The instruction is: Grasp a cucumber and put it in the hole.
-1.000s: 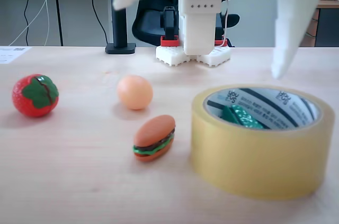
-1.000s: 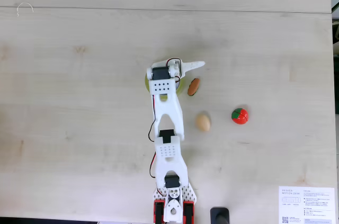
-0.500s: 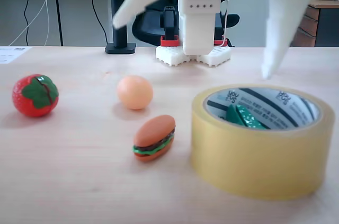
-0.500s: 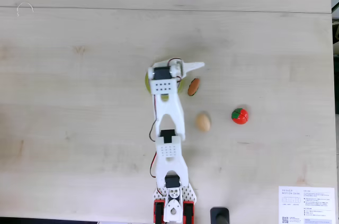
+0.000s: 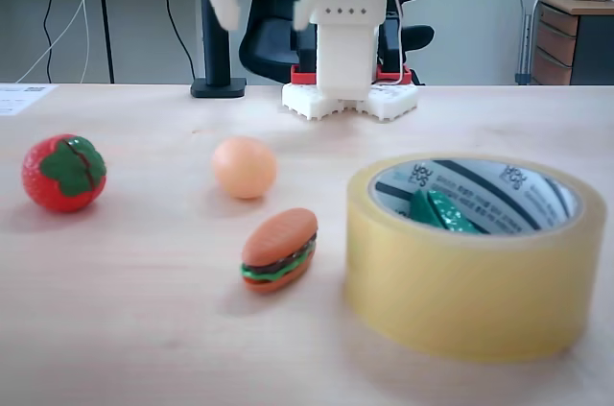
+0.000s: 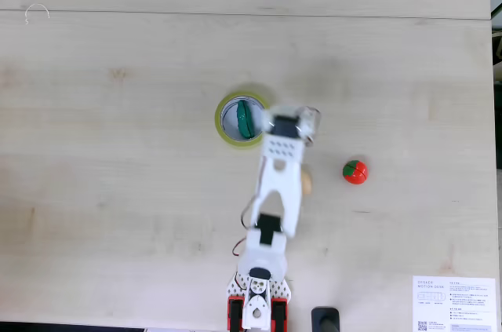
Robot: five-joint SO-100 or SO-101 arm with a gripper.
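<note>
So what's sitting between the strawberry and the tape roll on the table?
In a fixed view, the peach egg and toy burger lie between the strawberry and tape roll.

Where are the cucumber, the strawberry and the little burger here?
cucumber (image 5: 439, 211), low fixed view, on its green body inside the tape roll.
strawberry (image 5: 43, 185), low fixed view, on its red side.
burger (image 5: 280, 236), low fixed view, on its top bun.

A red plastic strawberry with a green leaf (image 5: 63, 172) sits at left, a peach egg-shaped ball (image 5: 245, 167) centre-left, a toy burger (image 5: 279, 249) just below it.
</note>
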